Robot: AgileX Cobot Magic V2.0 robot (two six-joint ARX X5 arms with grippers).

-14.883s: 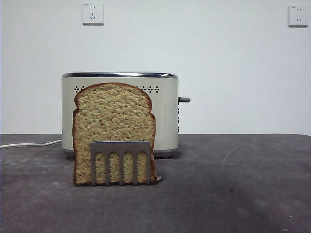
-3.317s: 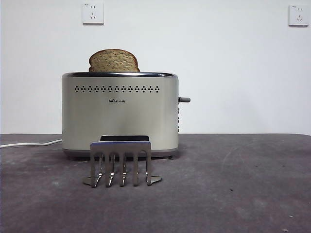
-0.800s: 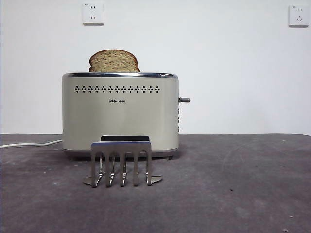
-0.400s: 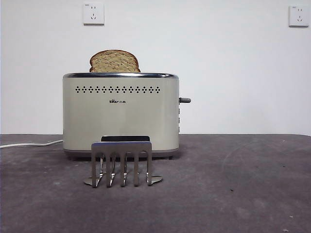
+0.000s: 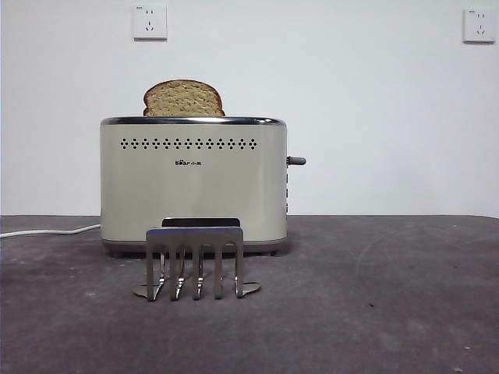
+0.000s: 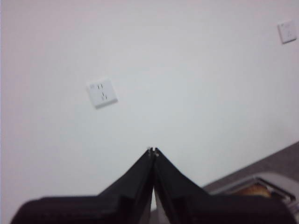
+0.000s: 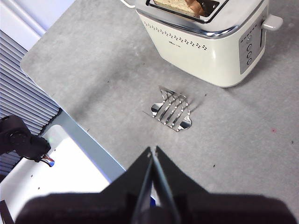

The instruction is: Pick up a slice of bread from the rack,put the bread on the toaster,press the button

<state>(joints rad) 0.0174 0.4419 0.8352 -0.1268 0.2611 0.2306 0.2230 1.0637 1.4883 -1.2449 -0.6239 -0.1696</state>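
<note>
Front view: the wide cream-beige two-slot toaster (image 5: pixel 192 183) with a chrome top rim stands on the dark grey worktop (image 5: pixel 374 304). The tan-brown wholegrain slice of bread (image 5: pixel 184 98) sits in it, only its domed top showing above the rim, so it looks dropped into a slot but not yet lowered. Just in front of the toaster stands the small brushed-metal toast rack (image 5: pixel 194 261), its prongs bare. The small grey lever (image 5: pixel 295 160) juts from the toaster's side, high up, which suggests the pressing step is not yet done. No arm shows here.

Left wrist view: the left pincer (image 6: pixel 153 151) points up at the white wall, its two black jaws meeting at the tips and holding nothing. A white wall socket (image 6: pixel 102 93) is above the toaster; a corner of the toaster's chrome rim (image 6: pixel 261 184) with a glimpse of brown bread (image 6: pixel 254 190) shows low at the edge. This arm is moving, clear of the work.

Right wrist view: the right pincer (image 7: pixel 152 150) hovers high over the worktop on the rack's side of the toaster, well apart from both, jaws closed together and empty. The rack (image 7: pixel 172 109) lies between it and the toaster (image 7: pixel 212 44); the bread (image 7: pixel 180 4) rests in the slot and the lever (image 7: pixel 273 22) sits at the toaster's end panel. Closed jaws would suit pushing that lever down.
</note>
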